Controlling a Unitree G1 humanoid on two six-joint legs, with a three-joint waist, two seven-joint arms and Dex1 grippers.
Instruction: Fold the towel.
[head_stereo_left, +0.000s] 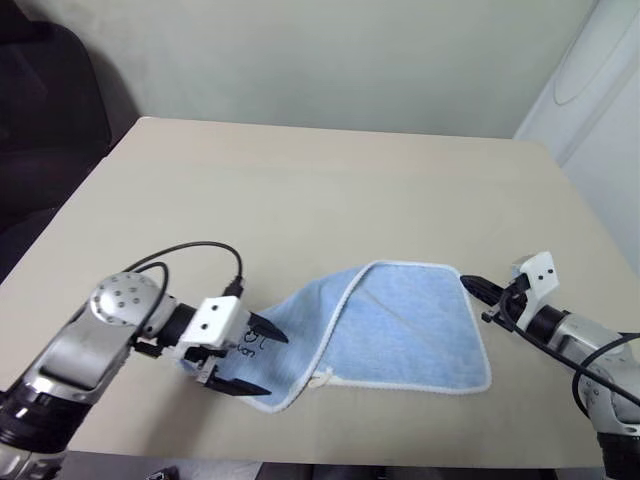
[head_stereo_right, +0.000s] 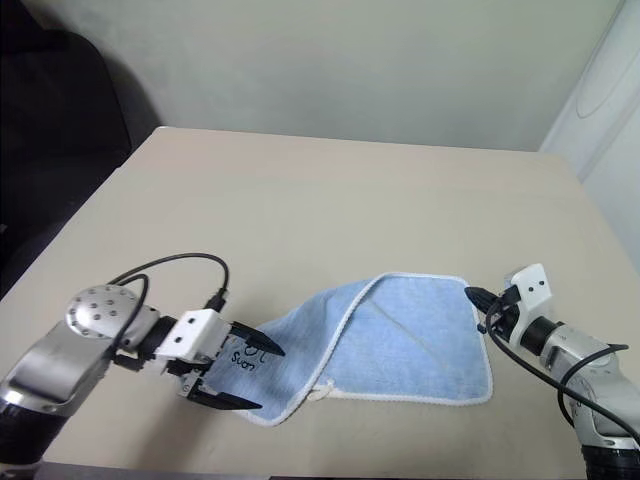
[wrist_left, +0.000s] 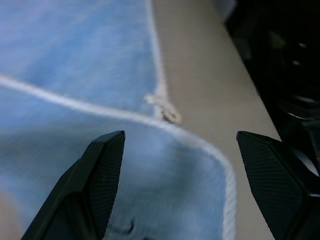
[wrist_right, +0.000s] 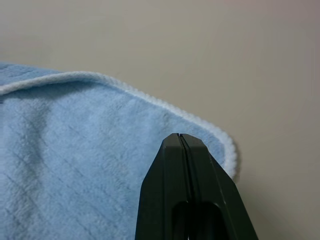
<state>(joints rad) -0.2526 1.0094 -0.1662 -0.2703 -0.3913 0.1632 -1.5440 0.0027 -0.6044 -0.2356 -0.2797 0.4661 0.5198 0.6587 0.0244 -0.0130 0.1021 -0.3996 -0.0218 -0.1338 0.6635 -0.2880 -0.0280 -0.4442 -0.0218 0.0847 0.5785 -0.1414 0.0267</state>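
The light-blue towel (head_stereo_left: 400, 330) lies on the beige table (head_stereo_left: 320, 190) near its front edge. Its left part is folded over the rest along a white-edged diagonal. Dark lettering (head_stereo_right: 245, 355) shows near the towel's left corner. My left gripper (head_stereo_left: 272, 365) is open at that corner, one finger above the cloth and one at its near edge. In the left wrist view its fingers (wrist_left: 100, 180) straddle the towel's corner (wrist_left: 165, 170), close to a small white tag (wrist_left: 165, 107). My right gripper (head_stereo_left: 468, 283) is shut, its tip (wrist_right: 179, 136) over the towel's far right corner (wrist_right: 220, 140), with nothing visibly between the fingers.
A dark chair (head_stereo_left: 45, 110) stands off the table's far left corner. A white panel (head_stereo_left: 600, 90) rises at the right. A black cable (head_stereo_left: 190, 250) loops above my left wrist. The table's front edge (head_stereo_left: 330, 462) runs just below the towel.
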